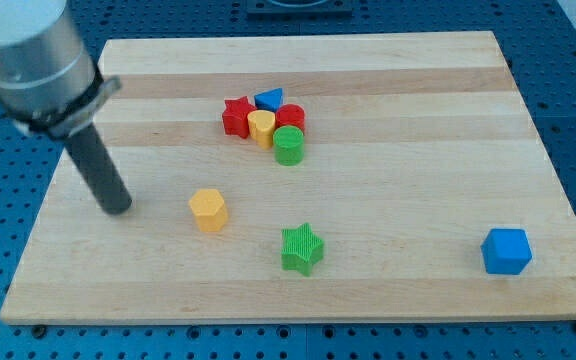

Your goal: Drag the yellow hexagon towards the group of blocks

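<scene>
My tip [118,208] is resting on the counter [398,90] near the left side. My end effector is just a plain dark rod, so it is not opening or closing, and it is holding nothing. The yellow hexagon [208,210] is sitting a little to the right of my tip, not touching it.

I am thinking the yellow hexagon is small, hard and light. It looks like it will slide easily on the smooth wood. It may also spin or slip off to the side if I am pushing on a corner. So I am planning to push on a flat side, the near-left one, so it is going far and right.

The group of blocks is waiting farther away and to the right. In it I am seeing a red star [235,117], a blue block [269,99], a red block [291,117], a yellow block [261,126] and a green cylinder [288,145]. They are all packed together.

A green star [302,248] is sitting near and to the right of the hexagon. A blue cube [506,250] is far off on the right. Nothing is standing between the hexagon and the group.
</scene>
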Available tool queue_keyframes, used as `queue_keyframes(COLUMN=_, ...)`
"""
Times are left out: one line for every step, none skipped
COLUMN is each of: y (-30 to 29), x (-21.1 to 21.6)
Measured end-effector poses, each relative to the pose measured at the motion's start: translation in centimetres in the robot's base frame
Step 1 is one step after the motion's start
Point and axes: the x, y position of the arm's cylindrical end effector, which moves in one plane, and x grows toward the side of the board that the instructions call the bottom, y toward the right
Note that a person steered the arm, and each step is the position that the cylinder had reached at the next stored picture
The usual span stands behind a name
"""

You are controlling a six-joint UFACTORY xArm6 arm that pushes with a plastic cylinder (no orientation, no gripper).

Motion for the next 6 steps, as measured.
queue_keyframes(y=3.2, x=2.4)
queue_keyframes(y=6.8, x=2.7)
queue_keyframes(y=9.5, x=4.1)
queue_keyframes(y=11.1, x=4.2)
queue_keyframes(y=11.0, x=2.1)
queue_keyframes(y=9.6, x=-0.8)
